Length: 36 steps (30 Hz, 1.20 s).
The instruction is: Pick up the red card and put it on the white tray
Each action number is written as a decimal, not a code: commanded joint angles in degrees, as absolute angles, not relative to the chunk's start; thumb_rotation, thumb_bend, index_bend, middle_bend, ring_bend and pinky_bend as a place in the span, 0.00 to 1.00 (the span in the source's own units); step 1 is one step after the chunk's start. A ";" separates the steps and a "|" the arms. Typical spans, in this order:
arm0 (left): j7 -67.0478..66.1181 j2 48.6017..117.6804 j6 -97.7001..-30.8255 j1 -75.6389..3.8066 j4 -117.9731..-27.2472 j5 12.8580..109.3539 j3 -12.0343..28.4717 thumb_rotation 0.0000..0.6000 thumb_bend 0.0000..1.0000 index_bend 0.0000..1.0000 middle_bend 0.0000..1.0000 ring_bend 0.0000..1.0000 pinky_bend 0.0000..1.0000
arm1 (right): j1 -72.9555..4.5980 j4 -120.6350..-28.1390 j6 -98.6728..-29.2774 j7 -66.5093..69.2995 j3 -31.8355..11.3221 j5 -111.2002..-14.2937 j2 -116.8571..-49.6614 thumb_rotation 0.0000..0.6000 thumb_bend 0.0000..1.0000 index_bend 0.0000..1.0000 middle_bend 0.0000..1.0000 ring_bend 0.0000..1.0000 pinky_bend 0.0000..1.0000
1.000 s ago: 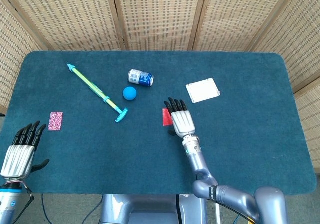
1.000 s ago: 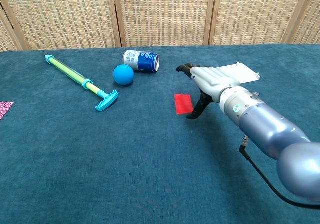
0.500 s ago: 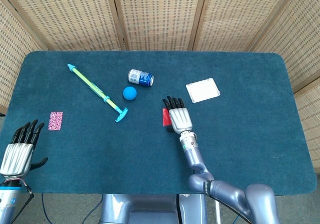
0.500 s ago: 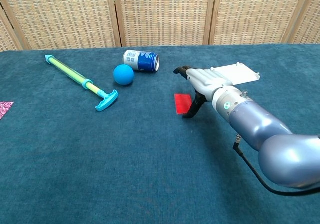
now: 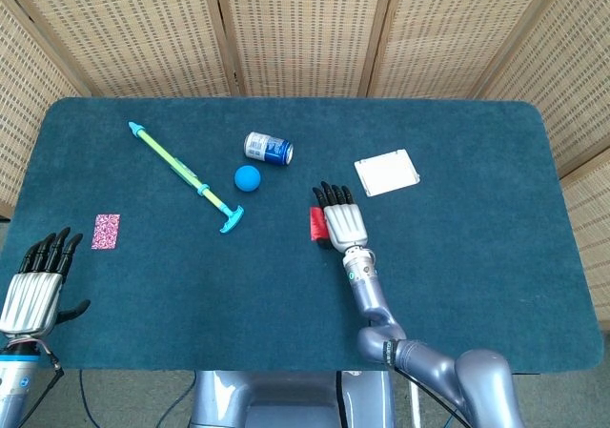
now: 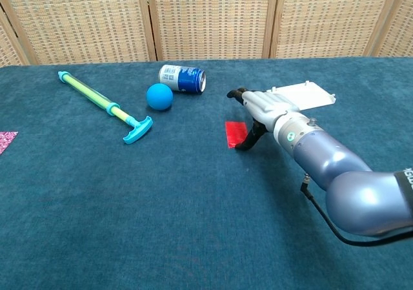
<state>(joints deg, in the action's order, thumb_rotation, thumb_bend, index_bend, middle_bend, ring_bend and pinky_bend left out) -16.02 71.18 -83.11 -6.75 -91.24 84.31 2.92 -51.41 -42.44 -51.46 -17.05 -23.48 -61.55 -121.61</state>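
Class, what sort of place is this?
Probably a robot test setup, not a home: a table covered in teal felt, woven screens behind it, and unrelated props such as a blue ball and can.

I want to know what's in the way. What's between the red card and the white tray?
Only the right hand, beside the card; bare cloth up to the tray, head view.

Backdrop: woven wicker screen (image 5: 305, 28) in several panels with pale wooden frames, standing behind the table.
Table: wide, rounded corners, covered in dark teal felt (image 5: 477, 256).
Floor: grey, glimpsed past the table's near edge (image 5: 124, 399).
Light: even and soft, with only faint shadows.
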 commanded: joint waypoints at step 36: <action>-15.92 70.40 -84.46 -6.55 -93.02 86.43 1.73 1.00 0.08 0.00 0.00 0.00 0.09 | -45.41 -59.95 -61.52 -19.69 -19.26 -65.21 -114.07 1.00 0.30 0.15 0.00 0.00 0.00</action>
